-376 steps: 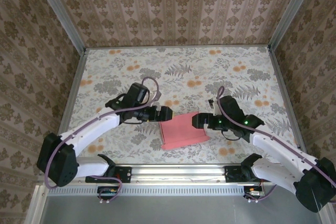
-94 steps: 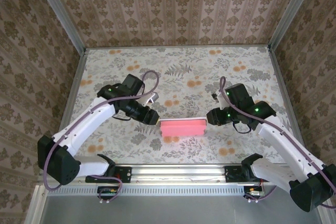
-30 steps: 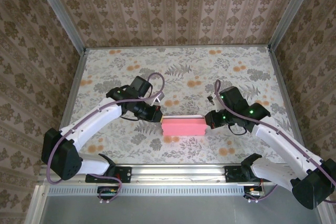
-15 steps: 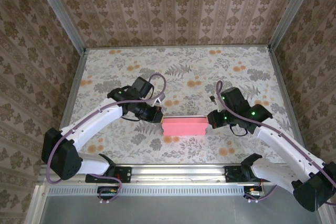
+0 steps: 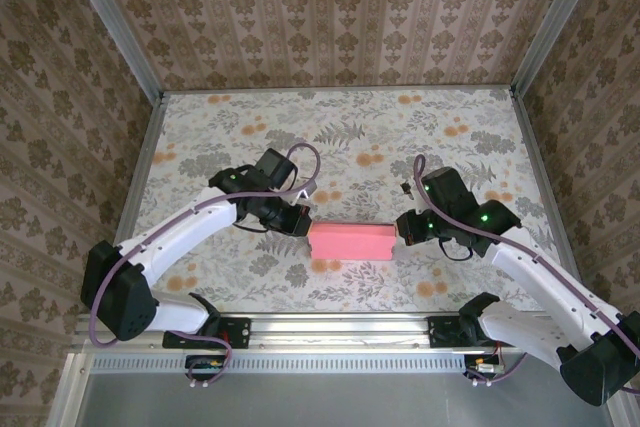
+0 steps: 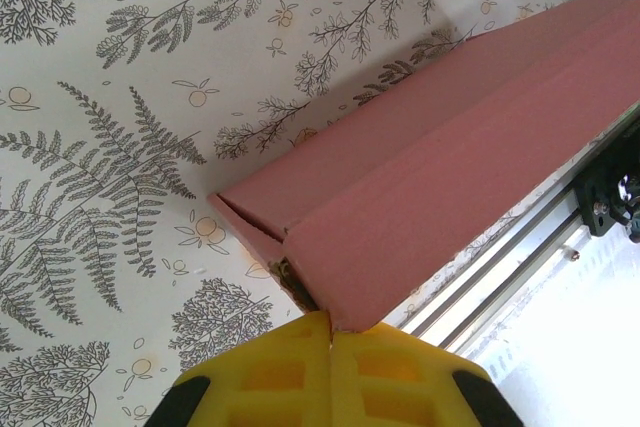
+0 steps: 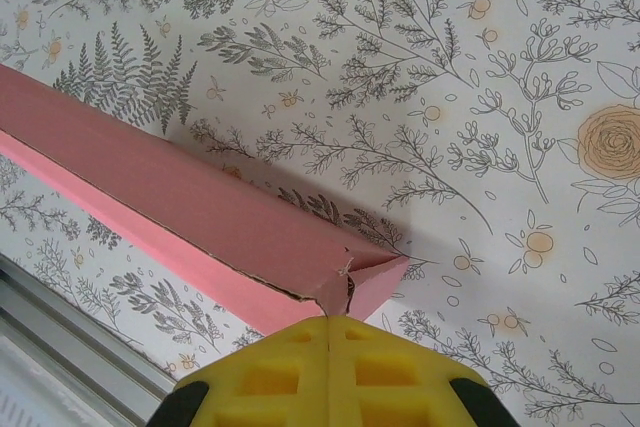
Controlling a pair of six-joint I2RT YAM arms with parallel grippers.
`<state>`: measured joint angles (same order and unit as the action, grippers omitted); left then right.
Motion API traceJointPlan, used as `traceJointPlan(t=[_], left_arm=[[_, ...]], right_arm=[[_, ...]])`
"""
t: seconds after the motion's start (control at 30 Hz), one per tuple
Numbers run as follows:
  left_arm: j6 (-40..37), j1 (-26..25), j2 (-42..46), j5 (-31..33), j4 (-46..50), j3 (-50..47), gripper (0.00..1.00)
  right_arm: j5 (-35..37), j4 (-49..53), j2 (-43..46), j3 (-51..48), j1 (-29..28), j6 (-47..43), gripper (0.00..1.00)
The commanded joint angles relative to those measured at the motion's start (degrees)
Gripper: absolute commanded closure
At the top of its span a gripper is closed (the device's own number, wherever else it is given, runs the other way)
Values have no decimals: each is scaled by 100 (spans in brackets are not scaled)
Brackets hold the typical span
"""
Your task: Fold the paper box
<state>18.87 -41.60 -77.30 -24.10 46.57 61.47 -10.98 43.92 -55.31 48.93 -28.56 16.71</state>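
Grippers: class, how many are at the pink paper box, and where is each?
2. The left gripper, shut, meets the paper box at its left end; the right gripper, shut, meets its right end.

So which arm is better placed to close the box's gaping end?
Left, probably: the left hand, shut, touches the box at that gaping end; the right hand, also shut, sits at the other, nearly closed end.

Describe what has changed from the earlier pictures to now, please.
The paper box, at first a wider slanted shape, now is a narrow, folded-up shape with raised sides. The left gripper and the right gripper, both open before, have shut at the box's two ends. Over the last seconds the box kept its place.
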Motion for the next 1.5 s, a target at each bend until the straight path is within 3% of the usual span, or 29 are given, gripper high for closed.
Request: traceJointPlan(t=[0.0, 0.77, 1.17, 1.37, 1.47], left_arm=[[-16, -25, -128, 133, 329, -40, 96], [-22, -125, -188, 193, 322, -23, 97], [66, -121, -220, 212, 331, 5, 98], [30, -126, -233, 239, 327, -38, 98], [16, -135, -220, 250, 318, -71, 98]], right_arm=[[-207, 7, 72, -128, -27, 121, 96], [-361, -120, 77, -98, 61, 461, 97], [-449, -173, 397, -664, 39, 734, 96], [-211, -36, 548, -639, 51, 785, 84], [-71, 89, 655, -392, 68, 718, 83]])
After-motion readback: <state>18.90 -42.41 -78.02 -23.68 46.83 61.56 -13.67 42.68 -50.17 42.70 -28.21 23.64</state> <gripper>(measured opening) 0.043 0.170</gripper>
